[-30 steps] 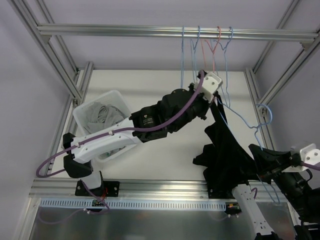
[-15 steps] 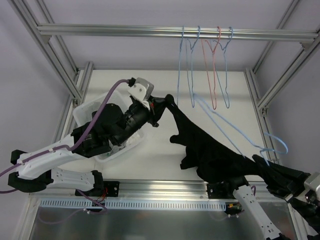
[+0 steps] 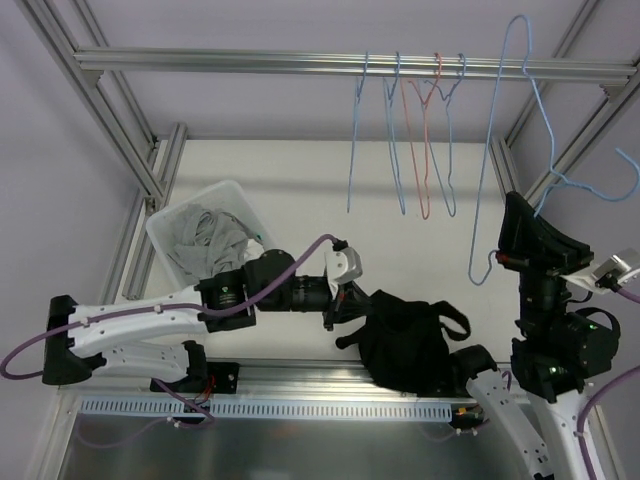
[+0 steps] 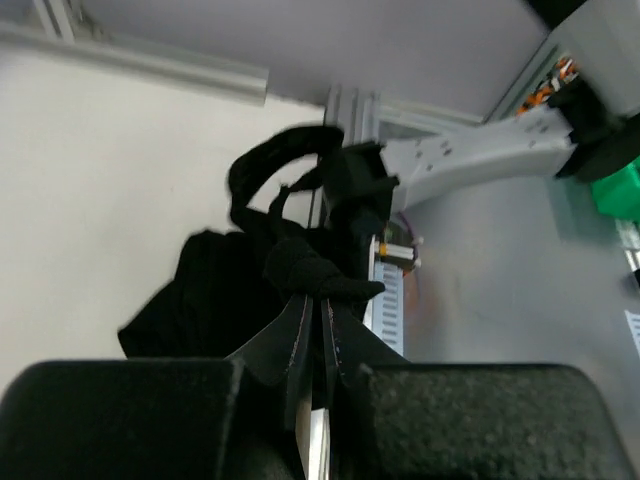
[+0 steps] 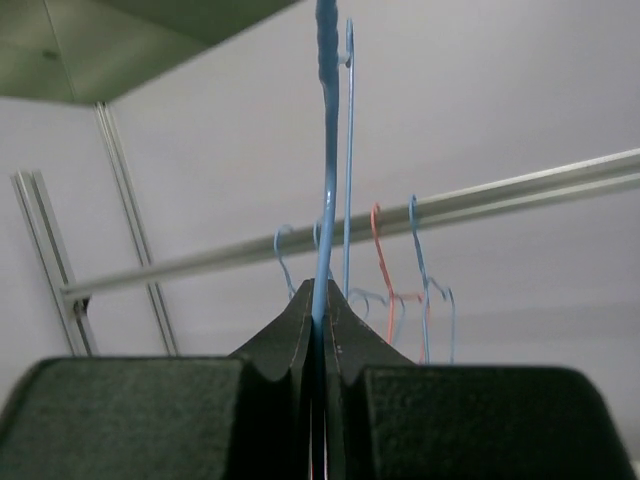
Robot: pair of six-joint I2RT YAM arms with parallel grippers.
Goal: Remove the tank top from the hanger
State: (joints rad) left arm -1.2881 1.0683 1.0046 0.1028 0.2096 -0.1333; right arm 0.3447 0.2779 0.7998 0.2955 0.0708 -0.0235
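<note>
With the right fingers (image 5: 322, 300) clamped on the bare hanger (image 5: 326, 150), raised well apart from the bin (image 3: 163, 238), settle the tank top (image 3: 405, 345), gripped by the clenched left fingers (image 4: 316, 312) on the bench (image 3: 300, 190) near the bin, before releasing.

a robot lab — aluminium frame (image 3: 340, 63) around a table (image 3: 300, 180).

The tank top (image 3: 400, 345) is plain black. The hanger (image 5: 326, 150) is light blue. The rail hangers (image 3: 400, 205) are blue, except one in red. The bin (image 3: 165, 235) is translucent white; the clothing (image 3: 205, 235) inside is grey. The table (image 3: 300, 190) is white.
</note>
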